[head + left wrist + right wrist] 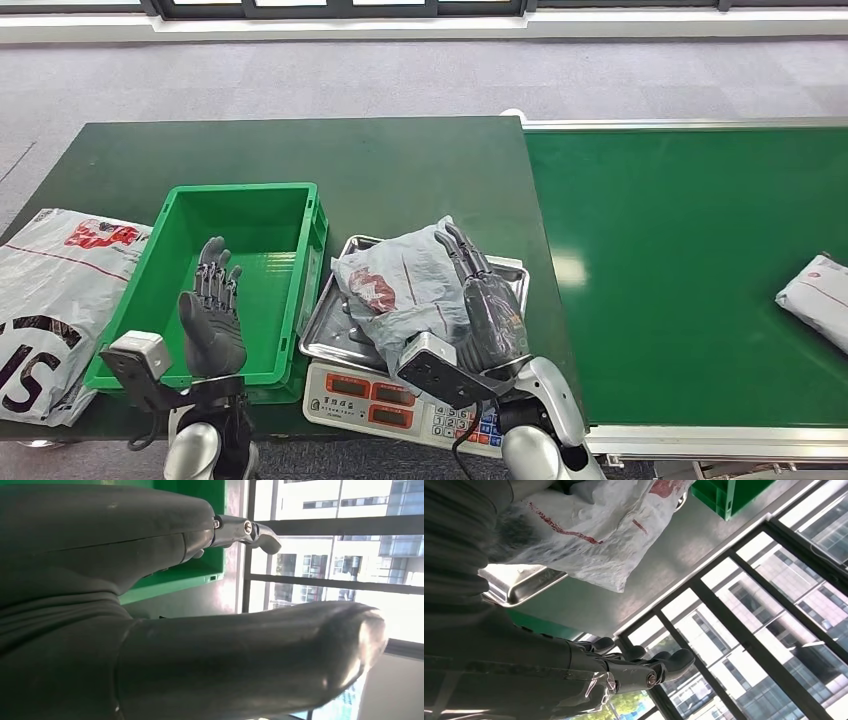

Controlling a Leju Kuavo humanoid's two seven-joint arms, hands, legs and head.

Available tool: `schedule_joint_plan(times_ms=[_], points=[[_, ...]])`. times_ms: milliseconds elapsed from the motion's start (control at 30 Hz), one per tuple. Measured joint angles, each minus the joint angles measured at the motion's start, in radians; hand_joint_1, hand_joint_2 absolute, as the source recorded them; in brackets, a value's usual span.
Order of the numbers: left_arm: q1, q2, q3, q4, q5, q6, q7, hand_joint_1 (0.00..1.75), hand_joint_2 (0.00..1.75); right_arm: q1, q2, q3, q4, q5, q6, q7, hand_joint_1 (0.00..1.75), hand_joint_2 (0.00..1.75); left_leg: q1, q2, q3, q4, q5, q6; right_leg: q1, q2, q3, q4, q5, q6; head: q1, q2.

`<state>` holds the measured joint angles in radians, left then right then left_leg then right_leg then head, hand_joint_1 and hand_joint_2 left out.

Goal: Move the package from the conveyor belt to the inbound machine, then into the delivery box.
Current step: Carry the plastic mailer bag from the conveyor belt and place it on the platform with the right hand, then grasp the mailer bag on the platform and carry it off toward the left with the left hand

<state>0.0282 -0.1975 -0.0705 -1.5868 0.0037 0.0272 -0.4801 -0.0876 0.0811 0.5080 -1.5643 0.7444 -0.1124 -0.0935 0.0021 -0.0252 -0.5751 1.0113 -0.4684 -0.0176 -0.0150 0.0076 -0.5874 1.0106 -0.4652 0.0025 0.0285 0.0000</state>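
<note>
Two hands show in the lower half of the head view. At lower centre the right hand [487, 305] lies against the right side of a crumpled grey package [400, 285] with red print, fingers stretched along it toward the upper left; whether they actually grip the bag I cannot tell. In the right wrist view the fingers [644, 667] look extended, apart from the package [594, 535]. The package rests on the steel tray [335, 325] of a scale [375, 400] whose red displays and keypad sit at the bottom centre of the frame. Just left of the scale stands a green box [300, 215], with the left hand [212, 310] raised over its near part, fingers spread and holding nothing. At the far left edge a large white bag [60, 290] with red and black print lies on the dark green table [400, 160]. Right of the table runs the brighter green conveyor belt [680, 260], and a second grey parcel [820, 300] lies at its right edge.
</note>
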Motion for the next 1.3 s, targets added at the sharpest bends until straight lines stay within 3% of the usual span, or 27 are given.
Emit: schedule_joint_plan(times_ms=[167,333,800,1300], points=[[0.006,0.007,-0.007,-0.026,-0.202,-0.013,0.061,0.00,0.00,0.001,-0.017,0.000,-0.012,0.008,0.011,0.000,0.00,1.75,0.000,0.000,0.000,0.000,0.000,0.000,0.000,0.000,0.000,0.000,0.000,0.000,0.000,0.000],[0.008,0.014,-0.025,-0.052,-0.302,-0.015,0.094,0.00,0.00,0.023,-0.047,-0.014,-0.039,-0.018,0.029,0.005,0.00,1.75,0.000,0.000,0.000,0.000,0.000,0.000,0.000,0.000,0.000,0.000,0.000,0.000,0.000,0.000],[0.049,0.036,-0.027,-0.096,-0.271,-0.019,0.098,0.00,0.00,0.229,-0.153,-0.146,-0.095,-0.246,0.171,-0.058,0.00,1.75,0.000,0.000,0.000,0.000,-0.002,0.001,0.000,0.000,0.000,-0.001,-0.001,0.000,0.000,0.000],[0.092,0.054,-0.027,-0.133,-0.277,-0.024,0.093,0.00,0.00,0.325,-0.211,-0.205,-0.139,-0.258,0.165,-0.039,0.00,1.75,0.000,0.000,0.000,0.000,-0.002,0.001,0.000,0.000,0.000,-0.001,-0.001,0.000,0.000,0.000]])
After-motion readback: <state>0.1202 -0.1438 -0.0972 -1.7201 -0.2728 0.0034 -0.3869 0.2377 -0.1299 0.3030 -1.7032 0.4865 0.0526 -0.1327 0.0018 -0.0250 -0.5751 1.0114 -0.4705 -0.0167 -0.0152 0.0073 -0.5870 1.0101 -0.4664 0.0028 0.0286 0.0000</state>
